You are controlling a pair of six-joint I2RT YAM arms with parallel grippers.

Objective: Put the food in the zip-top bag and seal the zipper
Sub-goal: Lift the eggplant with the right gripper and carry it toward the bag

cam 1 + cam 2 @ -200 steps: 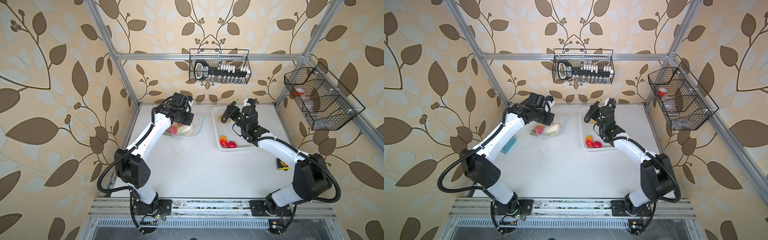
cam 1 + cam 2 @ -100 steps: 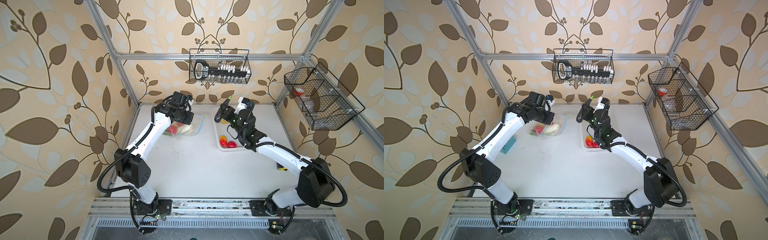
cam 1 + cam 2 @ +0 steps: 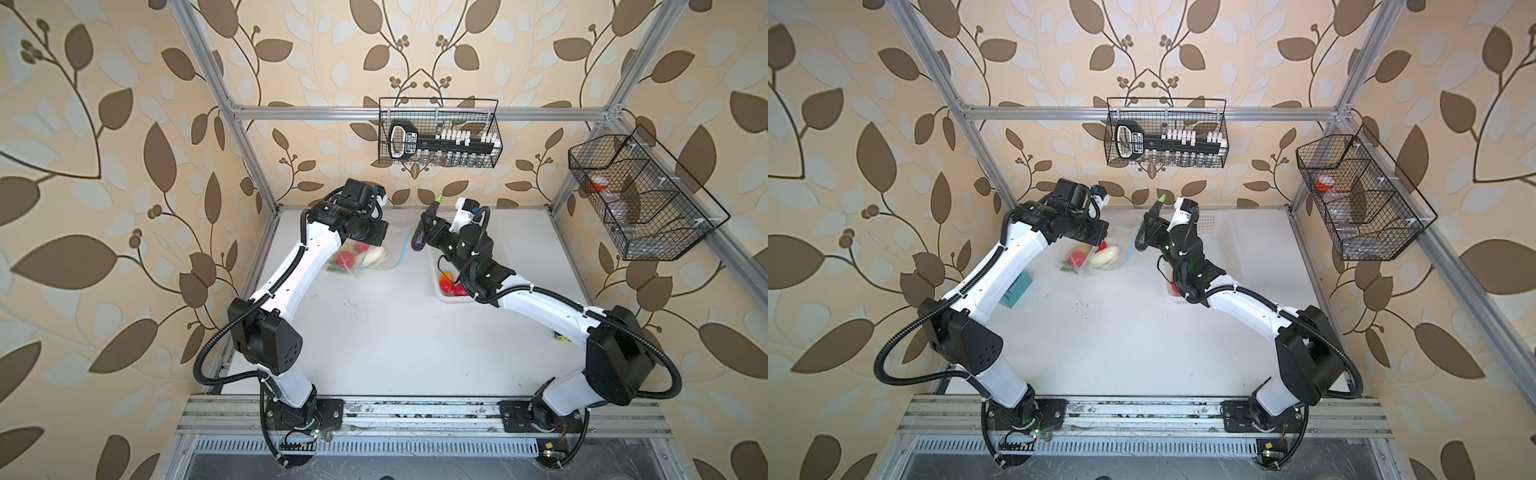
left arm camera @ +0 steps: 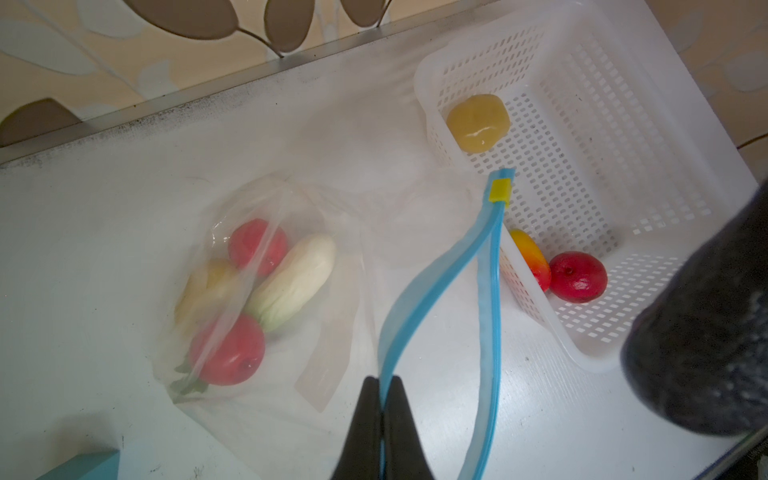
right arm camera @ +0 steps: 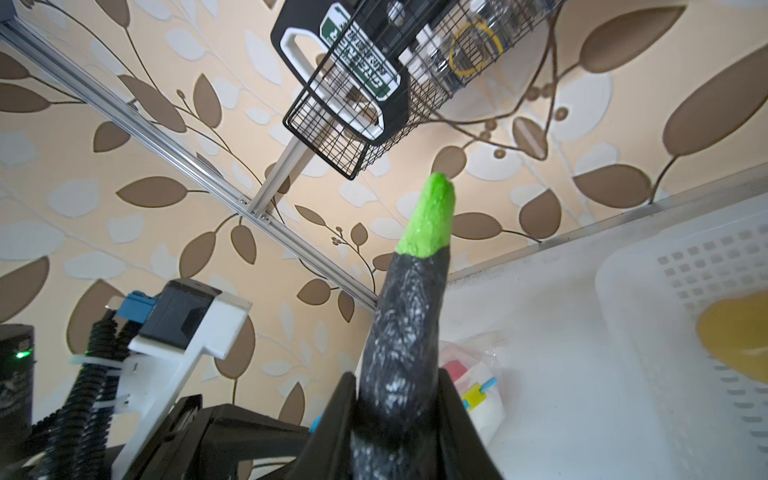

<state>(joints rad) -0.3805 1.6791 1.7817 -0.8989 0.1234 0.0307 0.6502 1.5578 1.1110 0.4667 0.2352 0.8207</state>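
The clear zip-top bag [image 4: 332, 232] lies near the table's back left, also seen in both top views [image 3: 374, 259] [image 3: 1108, 259]. It holds two red tomatoes [image 4: 232, 349], a white-green cabbage [image 4: 295, 278] and a potato [image 4: 203, 282]. My left gripper [image 4: 382, 380] is shut on one lip of the blue zipper [image 4: 424, 286], and the mouth gapes. My right gripper [image 5: 399, 386] is shut on the dark eggplant [image 5: 407, 316], which hangs in the air just right of the bag mouth [image 3: 424, 226] [image 3: 1147, 228], green tip up.
The white perforated basket [image 4: 623, 124] stands right of the bag with a potato [image 4: 478, 122], a mango [image 4: 532, 257] and a red fruit [image 4: 577, 276] inside. A teal block [image 3: 1017, 289] sits under my left arm. Wire baskets hang on the back wall [image 3: 438, 133] and the right frame [image 3: 636, 199].
My right gripper has carried the eggplant left, from over the basket towards the bag mouth. The left arm and the bag have held still.
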